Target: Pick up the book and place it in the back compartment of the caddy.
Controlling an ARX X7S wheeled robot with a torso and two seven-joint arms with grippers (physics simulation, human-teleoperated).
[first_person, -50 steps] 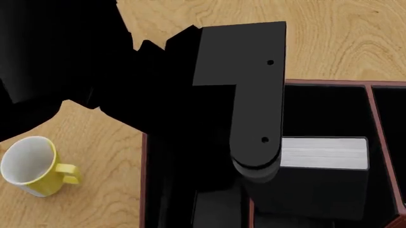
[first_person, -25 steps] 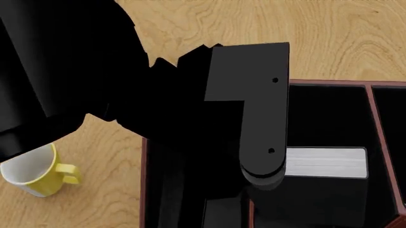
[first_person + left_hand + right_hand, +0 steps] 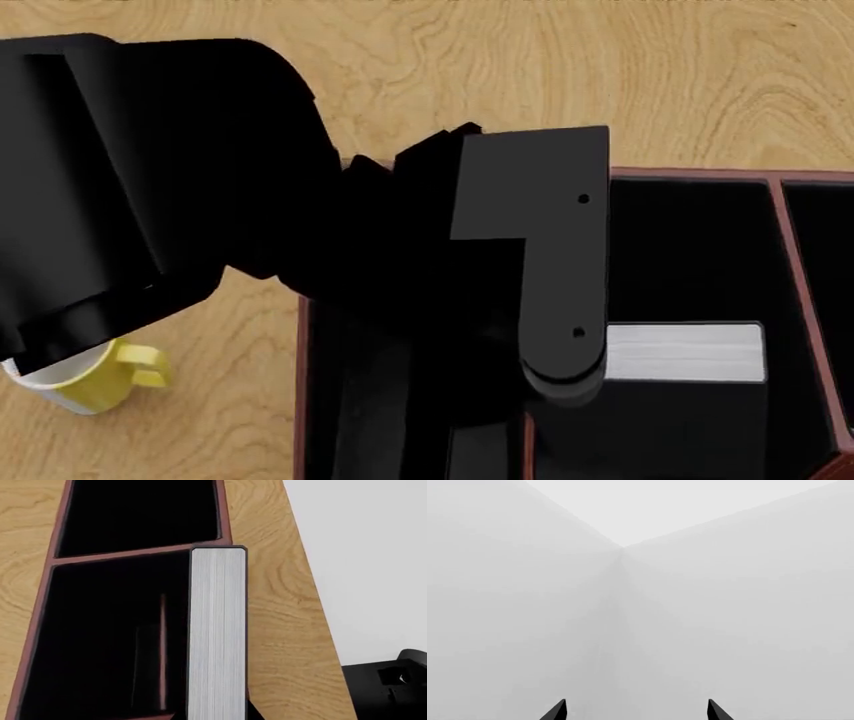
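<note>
Held on edge above the caddy (image 3: 787, 250), one book (image 3: 683, 352) is recorded at lower right of the head view, white page edges upward, just right of the left arm's black end link (image 3: 561, 290). The left gripper clamps the book. One mug (image 3: 94, 380), yellow, is seen at lower left on the wooden table (image 3: 400, 60). Right gripper (image 3: 636, 711): two dark fingertips, set apart, nothing between.
</note>
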